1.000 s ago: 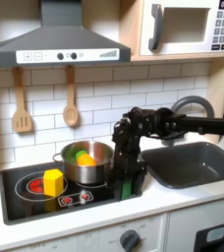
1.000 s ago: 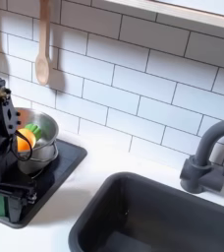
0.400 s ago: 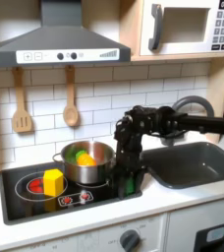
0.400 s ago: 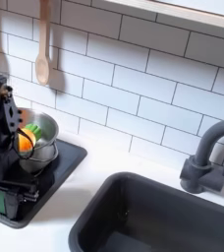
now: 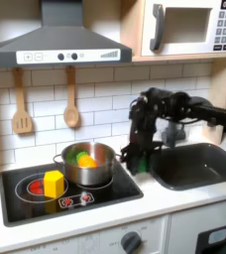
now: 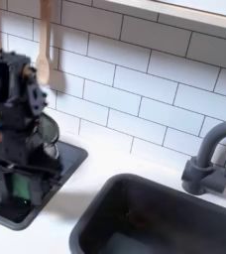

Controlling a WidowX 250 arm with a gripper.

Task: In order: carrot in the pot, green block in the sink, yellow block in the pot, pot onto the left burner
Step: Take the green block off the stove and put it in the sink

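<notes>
- Tool (image 5: 135, 159) clamped on the green block (image 5: 134, 160), raised just above the stove (image 5: 26, 203) at its edge toward the first exterior view's right; the second exterior view is blurred, with the tool (image 6: 22, 187) and green block (image 6: 21, 187) above the stove (image 6: 69, 155) corner.
- Pot (image 5: 88, 165) sits on the burner toward the first exterior view's right, just beside the tool; carrot (image 5: 85, 160) lies inside it.
- Yellow block (image 5: 53, 183) sits on the left burner (image 5: 36, 186), close to the pot but not touching.
- Sink (image 5: 198, 166) lies toward the first exterior view's right, basin open; a strip of white desk (image 5: 145, 201) separates it from the stove edge.
- Second exterior view: sink (image 6: 155, 213) rim near the stove corner, faucet (image 6: 208, 159) at the far side.
</notes>
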